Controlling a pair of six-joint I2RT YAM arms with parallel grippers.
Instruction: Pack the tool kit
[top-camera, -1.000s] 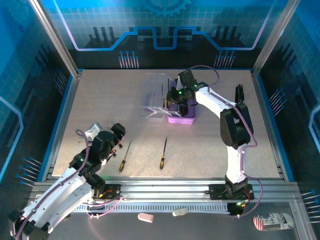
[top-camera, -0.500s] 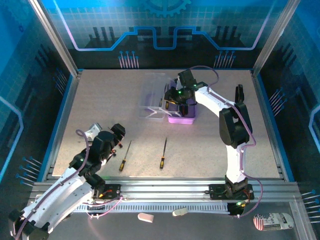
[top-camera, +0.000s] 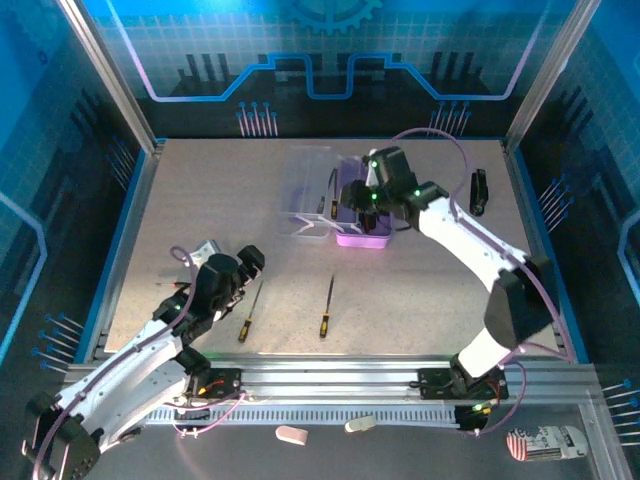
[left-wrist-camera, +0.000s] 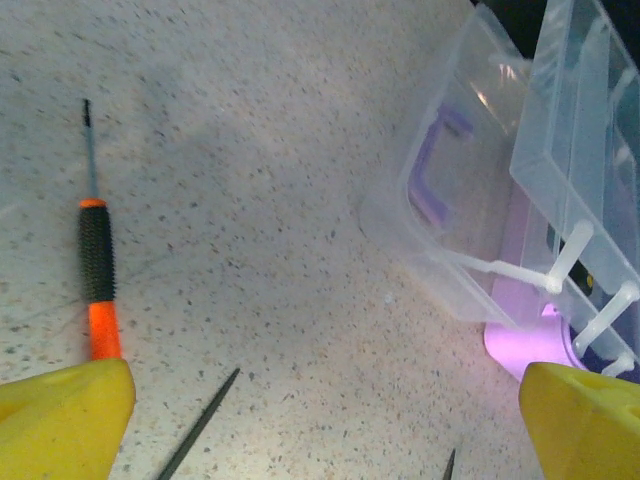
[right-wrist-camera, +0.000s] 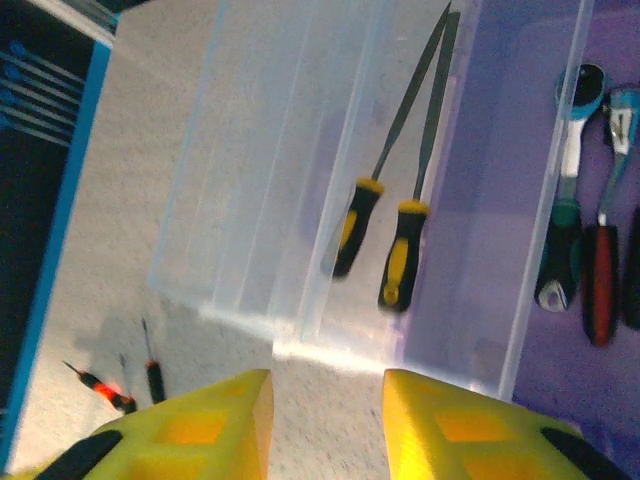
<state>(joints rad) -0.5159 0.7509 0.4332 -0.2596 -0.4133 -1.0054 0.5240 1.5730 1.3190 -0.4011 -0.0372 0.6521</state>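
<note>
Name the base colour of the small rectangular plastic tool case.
Purple base, clearest in top external view.

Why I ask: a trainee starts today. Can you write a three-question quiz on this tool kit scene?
1. True or false: the left fingers stand wide apart, holding nothing.
2. The clear lid is: A shut; B open beside the purple base; C missing.
3. What colours are the handles of the two slim tools lying side by side?
Key: 1 true; 2 B; 3 yellow and black.
</note>
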